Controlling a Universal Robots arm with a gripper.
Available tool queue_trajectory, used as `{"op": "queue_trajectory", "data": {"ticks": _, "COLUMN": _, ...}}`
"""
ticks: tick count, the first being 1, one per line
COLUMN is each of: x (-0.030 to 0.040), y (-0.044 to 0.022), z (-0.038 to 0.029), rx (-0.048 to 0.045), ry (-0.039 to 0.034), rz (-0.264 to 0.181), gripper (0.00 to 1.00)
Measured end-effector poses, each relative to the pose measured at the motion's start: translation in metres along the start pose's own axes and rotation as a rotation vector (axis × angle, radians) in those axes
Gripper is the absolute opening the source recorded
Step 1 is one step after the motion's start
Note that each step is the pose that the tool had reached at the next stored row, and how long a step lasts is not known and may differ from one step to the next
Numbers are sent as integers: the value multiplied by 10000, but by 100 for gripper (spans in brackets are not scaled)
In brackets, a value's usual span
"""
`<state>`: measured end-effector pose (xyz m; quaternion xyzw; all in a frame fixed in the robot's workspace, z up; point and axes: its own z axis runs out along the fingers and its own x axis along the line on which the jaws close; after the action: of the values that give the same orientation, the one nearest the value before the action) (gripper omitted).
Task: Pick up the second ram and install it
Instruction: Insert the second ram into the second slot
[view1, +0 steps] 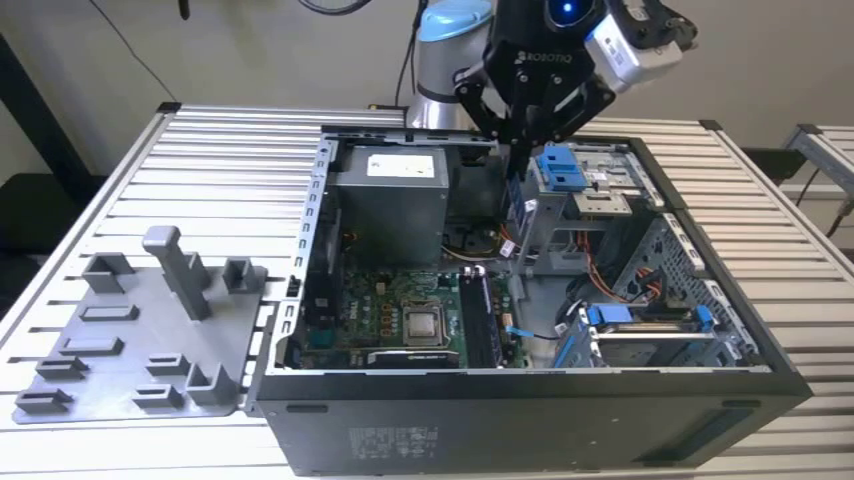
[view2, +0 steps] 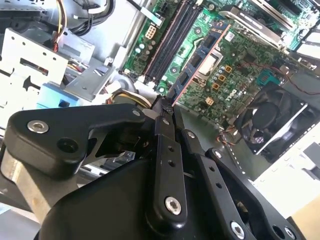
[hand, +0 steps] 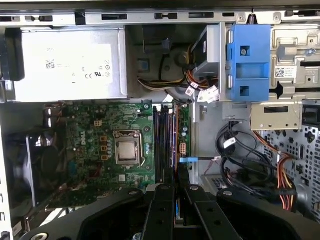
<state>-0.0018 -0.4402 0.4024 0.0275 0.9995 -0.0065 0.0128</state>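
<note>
My gripper (view1: 519, 143) hangs over the open computer case (view1: 534, 385), shut on the second ram (view1: 514, 205). The ram is a slim dark blue board held on edge below the fingertips. In the second wrist view the second ram (view2: 200, 56) reaches out from between the fingers (view2: 165, 150) towards the green motherboard (view2: 240, 60), and a small white label sits near its far end. The black memory slots (view2: 172, 37) lie just beside it. In the first wrist view the gripper (hand: 176, 192) holds the ram (hand: 176, 135) edge-on above the slots (hand: 164, 140).
Inside the case are a grey power supply (view1: 387, 195), the processor socket (view1: 424, 325), a black fan (view2: 272, 120), a blue drive bracket (view1: 567, 168) and loose cables (hand: 250, 160). A grey fixture plate (view1: 140, 340) lies on the slatted table at the exterior view's left.
</note>
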Motion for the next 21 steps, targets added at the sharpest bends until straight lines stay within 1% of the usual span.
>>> {"op": "queue_trajectory", "data": {"ticks": 21, "x": 4, "y": 2, "z": 165, "rx": 15, "ry": -1, "rz": 0, "gripper": 14}}
